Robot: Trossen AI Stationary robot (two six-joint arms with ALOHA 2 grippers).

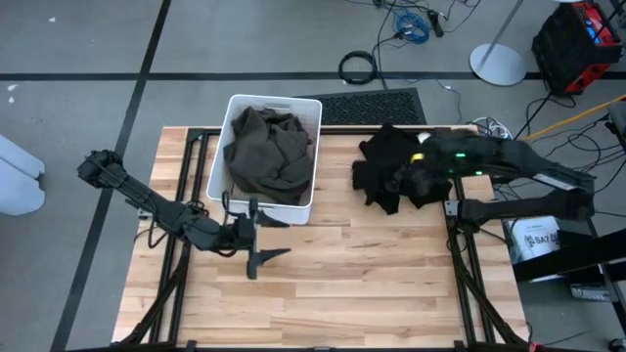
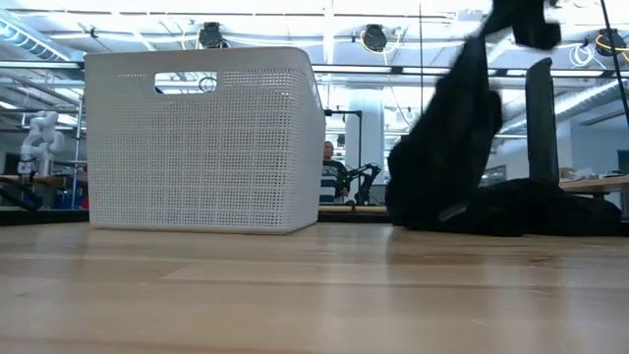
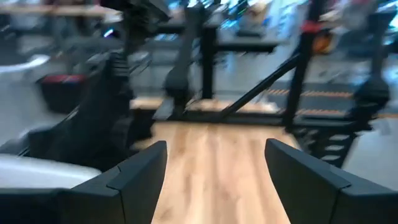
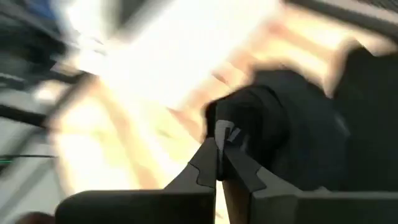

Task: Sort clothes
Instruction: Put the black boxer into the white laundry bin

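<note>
Right gripper [image 4: 219, 163] pinches limp black garment [image 2: 442, 147] (soft, crumpled) above the wood table [image 1: 372, 284]; left gripper [image 1: 266, 238] gapes wide.

Grey floor [image 1: 78, 59] is stretching out around the wooden table [image 1: 333, 284], dark tape lines [image 1: 147, 59] crossing it. Cables [image 1: 357, 66] are coiling beside a black mat [image 1: 372, 102]. Ceiling lights [image 2: 211, 35] are glowing overhead, and a person [image 2: 330, 172] is sitting far back.
</note>
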